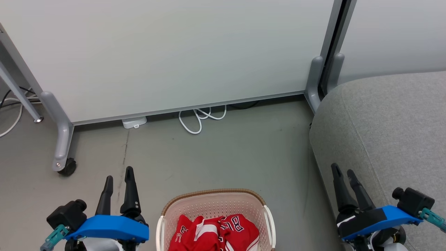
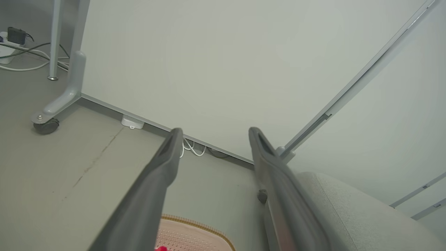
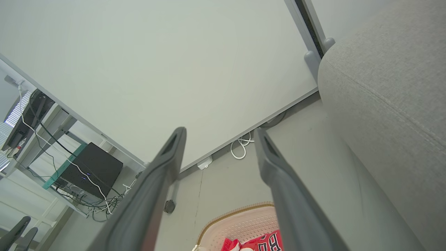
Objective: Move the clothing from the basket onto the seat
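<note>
- The basket (image 1: 212,194) stood on the grey floor (image 1: 226,153) at the bottom centre of the head view, between the two grippers.
- The clothing (image 1: 216,233) lay crumpled inside the basket, below the brown rim. It was red fabric with white stripes and black-and-white characters.
- The seat (image 1: 393,122) occupied the robot's right side. A strip of bare floor separated it from the basket, and the basket's white right handle (image 1: 270,223) faced it.
- The left gripper (image 1: 119,173) hung left of the basket, above the floor, with its fingers spread and nothing between them. The left wrist view showed the same gap.
- The right gripper (image 1: 343,168) hung right of the basket, just beside the seat's rounded side. Its fingers were parted and carried nothing.
- A pale partition panel (image 1: 167,52) closed off the area behind the basket. Its grey foot (image 1: 61,139), fitted with a black caster (image 1: 68,167), stood on the floor ahead of the left gripper.
- A second panel (image 1: 393,35) met the first at a grey post (image 1: 315,80) beside the seat's far corner.
- A looped white cable (image 1: 198,120) and a small white box (image 1: 134,122) lay at the first panel's lower edge, well apart from the basket.
- A thin crack (image 1: 124,150) ran along the floor from the white box toward the left gripper.
- In the right wrist view, a black box (image 3: 92,169) with tangled cables (image 3: 97,205) sat under a desk frame beyond the panel's end.
</note>
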